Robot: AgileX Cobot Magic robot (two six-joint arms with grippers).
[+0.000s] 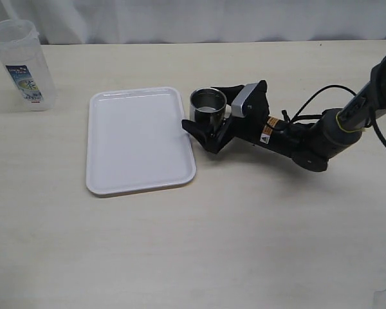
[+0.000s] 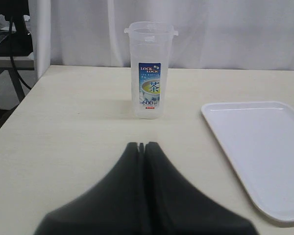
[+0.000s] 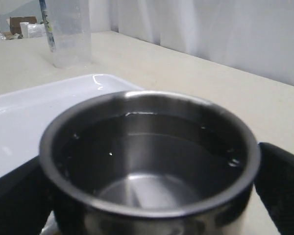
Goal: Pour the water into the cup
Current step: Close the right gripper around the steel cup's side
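The steel cup (image 1: 208, 105) stands upright on the table just right of the white tray (image 1: 138, 138). In the right wrist view the cup (image 3: 152, 161) fills the frame, and a faint shine line on its inner wall marks clear water (image 3: 147, 193) inside. My right gripper (image 1: 209, 111) lies low on the table with one black finger on each side of the cup, still open and not yet gripping it. My left gripper (image 2: 143, 145) is shut and empty, out of the exterior view. It faces the clear plastic container (image 2: 151, 68).
The clear plastic container with a blue-white label (image 1: 22, 64) stands at the far left corner of the table, well left of the tray, and shows blurred in the right wrist view (image 3: 66, 32). The tray's edge (image 2: 255, 142) lies to one side of my left gripper.
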